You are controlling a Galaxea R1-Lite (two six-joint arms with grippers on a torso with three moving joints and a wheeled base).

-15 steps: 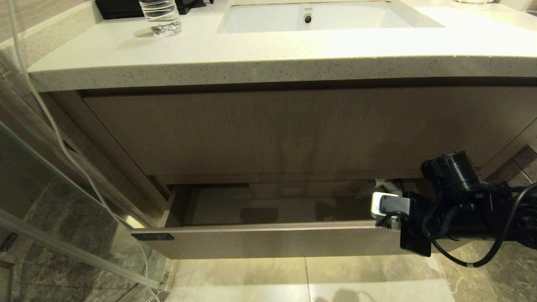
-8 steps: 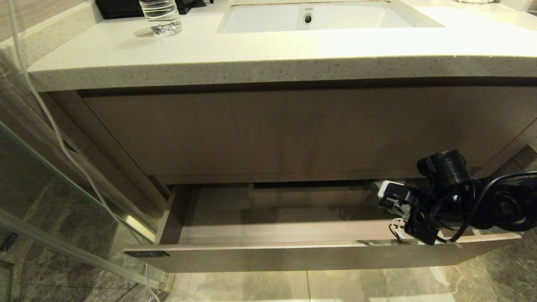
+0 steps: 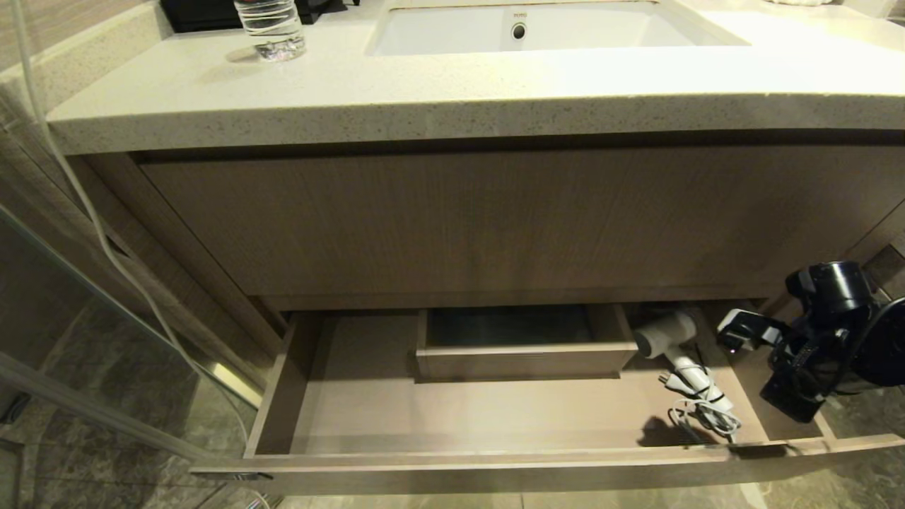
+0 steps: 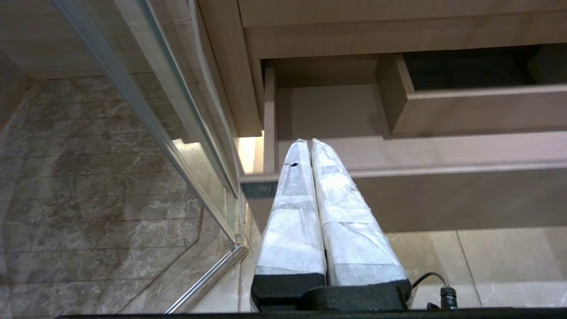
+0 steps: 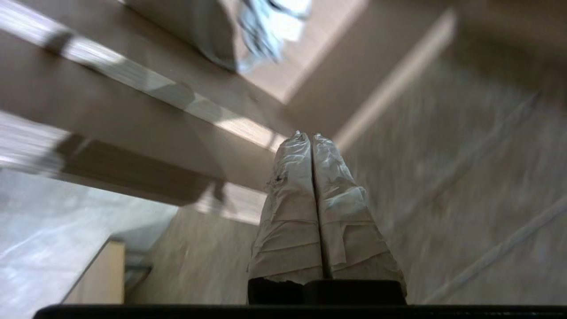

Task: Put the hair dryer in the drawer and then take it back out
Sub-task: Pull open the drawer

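Note:
The drawer (image 3: 495,472) stands pulled far out under the vanity, its black label (image 4: 259,189) at the left end. In its right rear corner lies the white hair dryer (image 3: 668,338), handle toward the front and its coiled cord (image 3: 700,410) bunched near the front wall. My right gripper (image 3: 732,332) hovers over the drawer's right end, just right of the hair dryer and apart from it; in the right wrist view it (image 5: 308,135) is shut with nothing in it. My left gripper (image 4: 308,141) is shut, parked low in front of the drawer's left front corner.
A small inner wooden box (image 3: 523,357) sits at the drawer's back middle. Above is the stone counter (image 3: 424,99) with a sink (image 3: 537,28) and a water bottle (image 3: 272,28). A glass shower panel (image 3: 63,332) and a hanging white cable (image 3: 92,219) stand at the left.
The drawer has slid much further out toward me. My right arm has swung right and back from the drawer's front edge, and the hair dryer now shows inside.

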